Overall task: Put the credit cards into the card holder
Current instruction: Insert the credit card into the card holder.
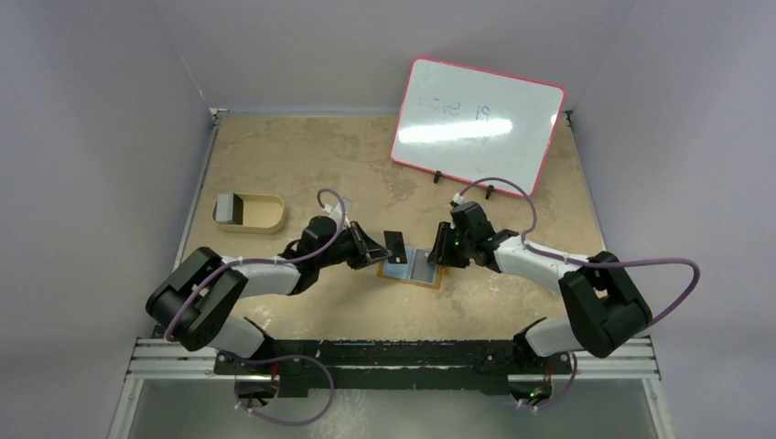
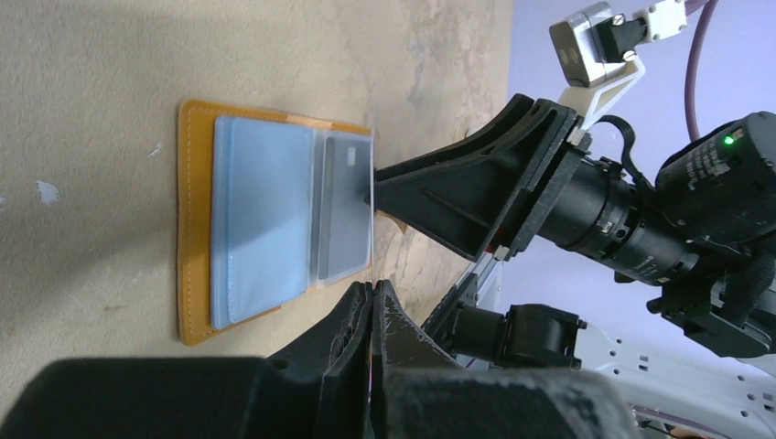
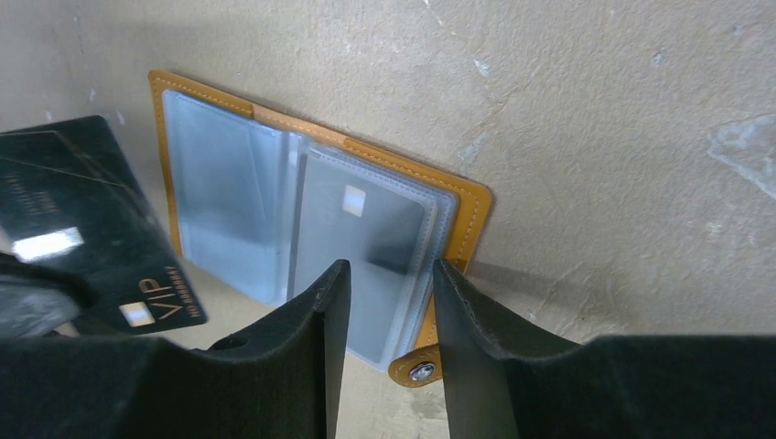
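Beneath the right claw (image 3: 389,270) the card holder (image 3: 467,197) lies open on the table (image 1: 302,155), a grey chip card (image 3: 366,229) in the clear sleeve (image 3: 443,212) by its snap tab (image 3: 416,369). A beige tray (image 1: 265,222) holds a grey block (image 1: 229,208). The card holder is orange with stitched edges. Right claw hangs half open over that sleeve, holding nothing; left claw (image 2: 372,288) is clamped on a black VIP card (image 3: 91,210).
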You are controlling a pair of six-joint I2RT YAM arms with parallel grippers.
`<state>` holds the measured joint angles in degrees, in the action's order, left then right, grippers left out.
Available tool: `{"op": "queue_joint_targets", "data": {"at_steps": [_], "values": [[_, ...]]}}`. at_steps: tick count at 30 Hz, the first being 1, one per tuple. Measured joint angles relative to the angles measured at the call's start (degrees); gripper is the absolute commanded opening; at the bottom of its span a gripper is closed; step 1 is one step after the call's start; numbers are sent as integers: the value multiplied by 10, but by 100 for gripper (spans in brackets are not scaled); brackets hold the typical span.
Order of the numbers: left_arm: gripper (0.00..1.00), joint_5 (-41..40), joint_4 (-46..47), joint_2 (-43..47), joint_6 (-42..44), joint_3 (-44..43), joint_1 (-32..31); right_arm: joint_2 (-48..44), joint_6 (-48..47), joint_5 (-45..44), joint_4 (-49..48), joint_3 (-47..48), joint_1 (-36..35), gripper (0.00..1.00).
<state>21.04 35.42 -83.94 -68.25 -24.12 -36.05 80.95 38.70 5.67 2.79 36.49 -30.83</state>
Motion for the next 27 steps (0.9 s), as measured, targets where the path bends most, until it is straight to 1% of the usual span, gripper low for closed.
{"op": "queue_joint_targets", "data": {"at_steps": [4, 7, 9, 11, 15, 20, 23, 27], "values": [[0, 15, 43, -45, -2, 8, -1, 0, 7, 11, -11, -5, 0, 41], [0, 33, 70, -74, -2, 9, -1, -4, 9, 7, -7, -5, -3, 44], [0, 43, 71, -82, 3, 8, -1, -13, 10, -2, 3, -5, -3, 46], [0, 53, 53, -83, 19, 0, -2, -32, 10, -7, 17, -5, -3, 47], [0, 63, -16, -84, 75, -45, -5, -57, 12, -19, 30, -5, -3, 48], [0, 71, -72, -88, 137, -79, -5, -45, 13, -34, 35, -5, -3, 48], [0, 78, -90, -110, 163, -90, -5, -34, 13, -37, 35, -6, -3, 49], [0, 98, -93, -138, 171, -96, -5, -33, 14, -44, 34, -9, -3, 49]]}}
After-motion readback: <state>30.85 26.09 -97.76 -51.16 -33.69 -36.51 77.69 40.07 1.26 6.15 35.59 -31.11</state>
